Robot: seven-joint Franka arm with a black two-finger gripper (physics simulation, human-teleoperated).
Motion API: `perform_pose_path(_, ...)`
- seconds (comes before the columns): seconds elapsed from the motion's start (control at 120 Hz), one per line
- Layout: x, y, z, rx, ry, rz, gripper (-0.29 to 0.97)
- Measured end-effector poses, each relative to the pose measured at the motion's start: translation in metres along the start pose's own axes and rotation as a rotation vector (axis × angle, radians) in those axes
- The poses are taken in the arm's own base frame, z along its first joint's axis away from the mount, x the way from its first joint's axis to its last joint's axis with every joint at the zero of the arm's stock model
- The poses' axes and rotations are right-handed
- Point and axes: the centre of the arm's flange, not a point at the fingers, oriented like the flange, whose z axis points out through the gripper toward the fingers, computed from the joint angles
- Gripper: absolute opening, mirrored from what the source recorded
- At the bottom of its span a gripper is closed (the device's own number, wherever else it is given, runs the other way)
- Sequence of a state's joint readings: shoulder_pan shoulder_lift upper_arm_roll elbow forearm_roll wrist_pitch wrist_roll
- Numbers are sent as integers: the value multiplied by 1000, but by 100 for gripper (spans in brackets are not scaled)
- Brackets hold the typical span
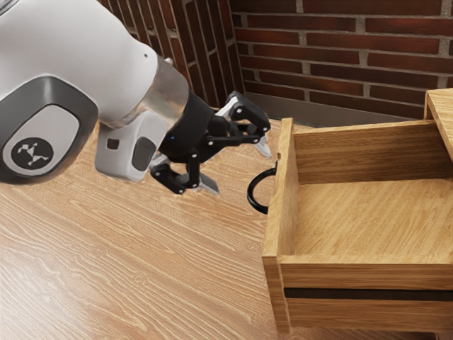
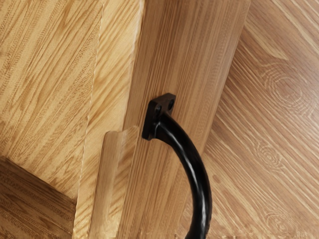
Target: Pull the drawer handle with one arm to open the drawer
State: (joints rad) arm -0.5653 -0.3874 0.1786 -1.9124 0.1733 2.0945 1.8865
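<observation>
Our gripper hung in the air with its two black fingers spread wide, nothing between them and neither one touching anything. The handle, a black curved bar, lay just beside the gripper at about four o'clock from it in the exterior view, apart from both fingertips. It was fixed to the front panel of the drawer, on the face turned toward us. The drawer stood drawn well out of the cabinet, which sat at about two o'clock from it at the exterior view's right edge. From above we could see the drawer's wooden bottom and the inner faces of its walls. Our arm came in from ten o'clock, its white shell and silver wrist ring leading down to the black hand. Under everything ran pale planks, and a brick wall closed the scene at twelve o'clock. In the wrist view we looked along the front panel at close range. The handle sprang from a small black mounting plate set flat against the panel and arched away from the wood. Past the panel's top edge lay the drawer's inside, and on the handle's side of the panel the planks showed.
</observation>
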Motion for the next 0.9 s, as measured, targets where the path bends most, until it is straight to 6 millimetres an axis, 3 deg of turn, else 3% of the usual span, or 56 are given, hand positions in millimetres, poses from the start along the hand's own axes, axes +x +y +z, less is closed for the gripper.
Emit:
perform_pose_path(0.183, -20, -27, -77, 77, -40, -51, 66)
perform_pose_path(0.292, -40, -35, -87, 0, -48, -161, 67)
perform_pose_path(0.4, -71, -28, -75, -153, -61, -348, 67)
perform_pose_path(0.725, -147, -4, 2, -480, -157, -807, 68)
perform_pose_path(0.9, -156, 3, 7, -515, -194, -943, 68)
